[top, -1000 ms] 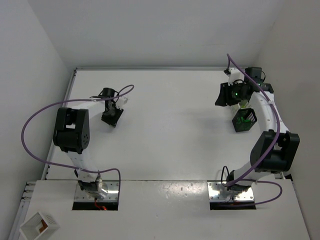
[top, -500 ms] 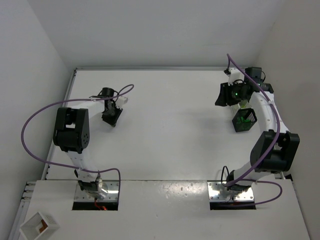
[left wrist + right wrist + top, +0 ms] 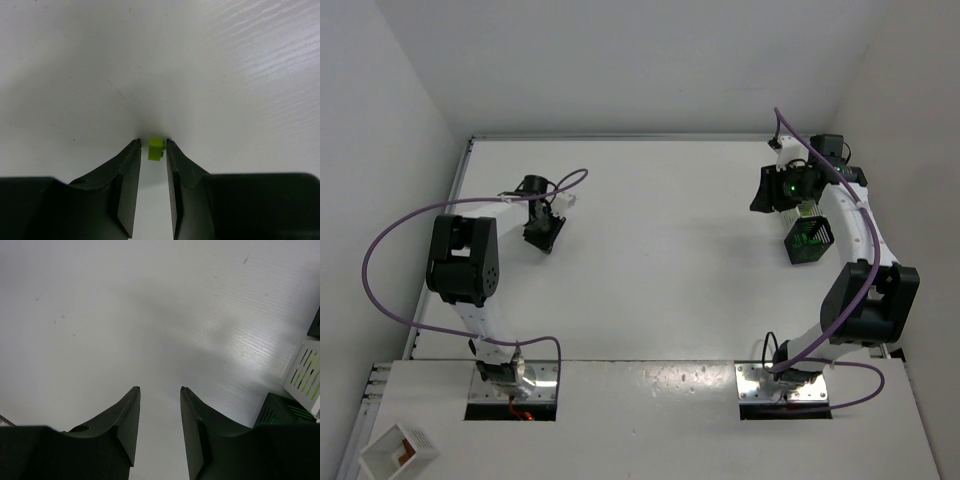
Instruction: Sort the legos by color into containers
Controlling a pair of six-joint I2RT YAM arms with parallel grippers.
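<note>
A lime lego [image 3: 156, 149] lies on the white table between the tips of my left gripper [image 3: 153, 145]. The jaws are open; the brick is next to the right finger, with a small gap to the left finger. In the top view the left gripper [image 3: 542, 236] points down at the far left of the table. My right gripper [image 3: 160, 388] is open and empty above bare table, at the far right in the top view [image 3: 767, 190]. A black slatted container [image 3: 808, 240] with green legos inside stands beside it, and its corner shows in the right wrist view [image 3: 282, 412].
A pale slatted wall [image 3: 306, 371] with lime showing through the slits stands at the right edge of the right wrist view. A white square box with brown inside [image 3: 398, 450] sits off the table at the bottom left. Purple cables loop over both arms.
</note>
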